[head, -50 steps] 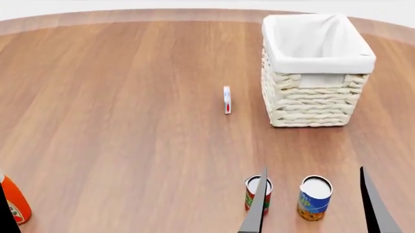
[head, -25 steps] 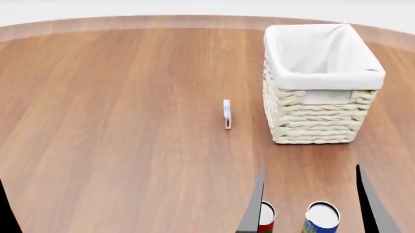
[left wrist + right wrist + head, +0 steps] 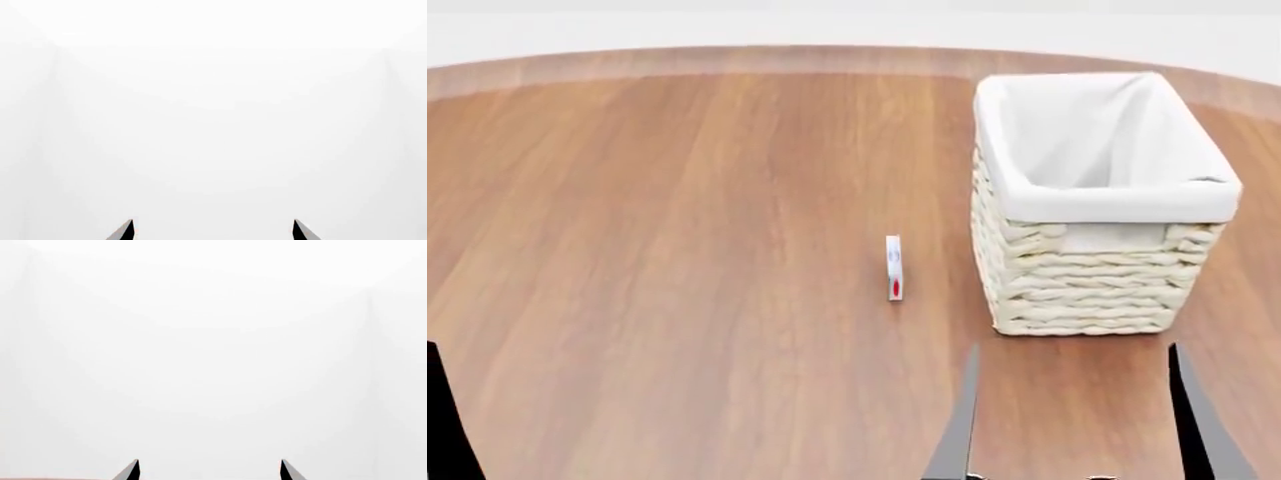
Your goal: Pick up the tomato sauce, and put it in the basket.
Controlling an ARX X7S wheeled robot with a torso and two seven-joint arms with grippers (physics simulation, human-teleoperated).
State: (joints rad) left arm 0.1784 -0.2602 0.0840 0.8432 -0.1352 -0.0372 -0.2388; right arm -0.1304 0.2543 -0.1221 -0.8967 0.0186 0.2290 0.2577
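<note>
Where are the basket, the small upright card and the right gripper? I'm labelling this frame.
basket [image 3: 1090, 290]: head view, on its woven front wall.
small upright card [image 3: 893, 267]: head view, on its thin edge.
right gripper [image 3: 1074, 415]: head view, midway between its two dark fingertips.

A round wooden table [image 3: 667, 250] carries the woven basket [image 3: 1088, 285] with its white liner at the far right, and a small thin white card [image 3: 893, 266] standing on edge just beside it.

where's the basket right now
In the head view the basket stands on the wooden table, far right side, beyond the right tool, with a small white packet just to its left.
</note>
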